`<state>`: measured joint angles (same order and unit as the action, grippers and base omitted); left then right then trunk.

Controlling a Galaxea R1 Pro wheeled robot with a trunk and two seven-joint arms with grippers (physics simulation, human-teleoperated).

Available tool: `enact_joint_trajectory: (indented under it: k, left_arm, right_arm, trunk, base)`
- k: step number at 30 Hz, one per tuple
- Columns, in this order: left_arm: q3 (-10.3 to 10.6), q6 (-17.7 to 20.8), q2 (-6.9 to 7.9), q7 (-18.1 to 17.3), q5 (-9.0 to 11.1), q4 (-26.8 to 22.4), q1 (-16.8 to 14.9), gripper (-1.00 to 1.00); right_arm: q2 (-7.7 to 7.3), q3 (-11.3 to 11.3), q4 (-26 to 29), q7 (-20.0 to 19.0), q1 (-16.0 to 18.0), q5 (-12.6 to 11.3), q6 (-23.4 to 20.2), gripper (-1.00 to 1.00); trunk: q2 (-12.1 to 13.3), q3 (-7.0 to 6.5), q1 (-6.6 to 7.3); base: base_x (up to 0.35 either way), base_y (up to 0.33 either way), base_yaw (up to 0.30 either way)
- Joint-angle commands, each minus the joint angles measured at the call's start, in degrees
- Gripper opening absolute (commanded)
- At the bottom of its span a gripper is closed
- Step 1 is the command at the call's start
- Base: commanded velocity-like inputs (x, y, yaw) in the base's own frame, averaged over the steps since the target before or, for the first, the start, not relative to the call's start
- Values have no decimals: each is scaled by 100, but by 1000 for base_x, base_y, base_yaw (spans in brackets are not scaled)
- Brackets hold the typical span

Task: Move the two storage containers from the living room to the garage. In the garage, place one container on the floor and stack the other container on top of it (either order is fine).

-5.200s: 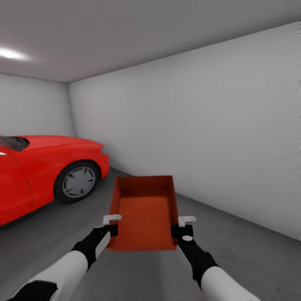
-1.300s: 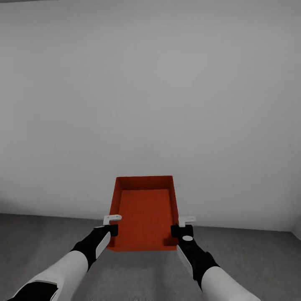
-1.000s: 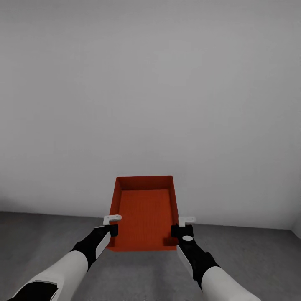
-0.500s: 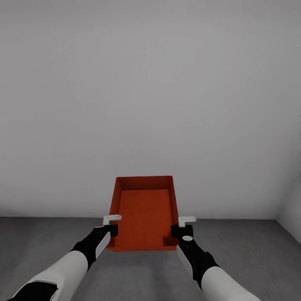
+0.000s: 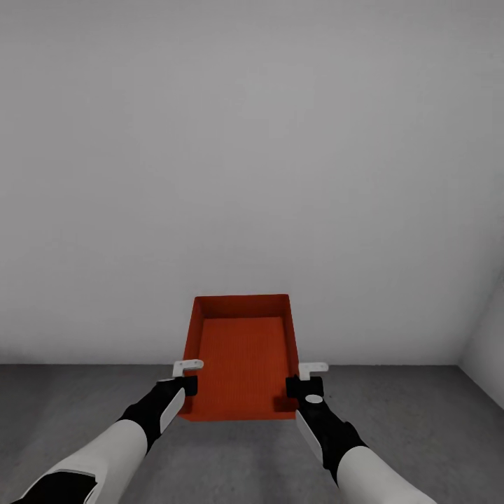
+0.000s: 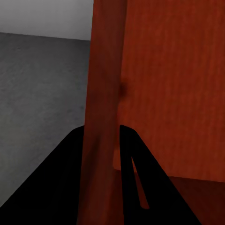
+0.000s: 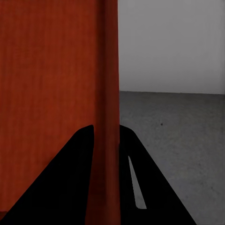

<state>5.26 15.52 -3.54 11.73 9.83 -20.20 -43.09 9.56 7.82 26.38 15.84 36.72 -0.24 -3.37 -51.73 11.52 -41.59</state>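
I hold one red-orange open-top storage container (image 5: 241,357) in front of me, above the dark grey concrete floor (image 5: 420,420) of the garage. My left gripper (image 5: 187,381) is shut on its left wall, which runs between the black fingers (image 6: 70,187) in the left wrist view as a red-orange wall (image 6: 105,93). My right gripper (image 5: 302,383) is shut on the right wall (image 7: 108,93), pinched between its fingers (image 7: 150,187). The container is empty and level. The second container is out of view.
A plain white-grey wall (image 5: 252,175) stands close ahead, meeting the floor just beyond the container. A second wall (image 5: 490,350) forms a corner at the right edge. Bare concrete lies to both sides of my arms.
The view has swung right: the red car seen five seconds ago is gone, and the room's right corner has come into sight. Both grippers keep the same hold on the container.
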Motion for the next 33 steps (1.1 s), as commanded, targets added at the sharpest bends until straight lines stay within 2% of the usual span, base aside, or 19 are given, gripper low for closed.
enact_joint_trajectory:
  k: [1, 33]
  left_arm:
    - [-108, -287, 328, 101, -131, -31, -7, -100]
    - [-95, -287, 306, 101, -134, -31, -7, -100]
  right_arm:
    - [-6, 26, -2, 33, 2, -73, -32, -100]
    - [-15, 26, -2, 42, 2, -73, -41, -100]
  trunk:
    - [-7, 9, -1]
    - [-7, 283, -1]
  base:
    - [0, 0, 0]
    - [0, 0, 0]
